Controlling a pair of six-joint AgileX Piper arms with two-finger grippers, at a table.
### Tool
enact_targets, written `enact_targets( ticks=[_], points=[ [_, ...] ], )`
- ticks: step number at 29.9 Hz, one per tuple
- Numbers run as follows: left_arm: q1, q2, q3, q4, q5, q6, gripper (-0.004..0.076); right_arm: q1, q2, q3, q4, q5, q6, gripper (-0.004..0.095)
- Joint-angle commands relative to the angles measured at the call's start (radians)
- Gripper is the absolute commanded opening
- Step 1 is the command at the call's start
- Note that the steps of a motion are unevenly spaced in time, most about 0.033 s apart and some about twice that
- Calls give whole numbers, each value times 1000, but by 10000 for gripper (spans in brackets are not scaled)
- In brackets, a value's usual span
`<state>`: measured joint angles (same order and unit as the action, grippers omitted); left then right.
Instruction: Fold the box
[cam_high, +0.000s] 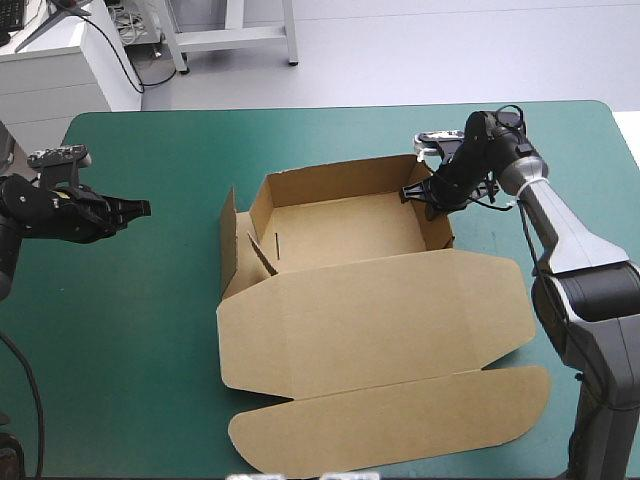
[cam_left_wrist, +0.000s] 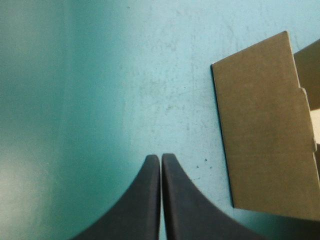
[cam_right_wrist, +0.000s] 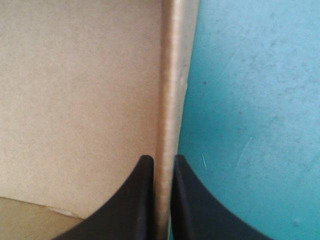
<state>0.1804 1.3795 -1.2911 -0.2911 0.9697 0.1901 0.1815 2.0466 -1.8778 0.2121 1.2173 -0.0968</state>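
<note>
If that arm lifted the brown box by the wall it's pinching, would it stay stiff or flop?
Probably light: the box is one thin cut sheet. The raised tray would likely hold shape, but the flat lid would probably hinge and sag at its creases. The right gripper pinches only one thin wall, so it may bend there.

The brown box (cam_high: 350, 290) sits mid-table, an open tray, lid flat.

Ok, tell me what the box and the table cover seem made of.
The box: brown board, likely cardboard, matte; clean cut edges, creased folds and a thin wall show. The teal-green cover: a smooth mat, perhaps vinyl or rubber, faintly sheeny; fine scratches and specks mark it close up.
</note>
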Motion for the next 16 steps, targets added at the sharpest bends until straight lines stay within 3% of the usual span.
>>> enact_targets(
  ticks=[1,5,10,12,16],
  points=[
    [1,-31,-31,-39,-34,4,-8,-4,-59,-25,19,3,-23,-4],
    [1,-31,-31,-39,-34,4,-8,-16,-70,-27,34,32,-41,-4],
    [1,-26,-31,-43,-31,4,31,-107,-123,-27,299,32,-122,-4],
    [1,-19,-31,-43,-7,4,112,-156,-151,-27,381,32,-147,-4],
    [1,8,-31,-69,33,-7,333,-226,-216,-25,419,34,-169,-4]
  ],
)
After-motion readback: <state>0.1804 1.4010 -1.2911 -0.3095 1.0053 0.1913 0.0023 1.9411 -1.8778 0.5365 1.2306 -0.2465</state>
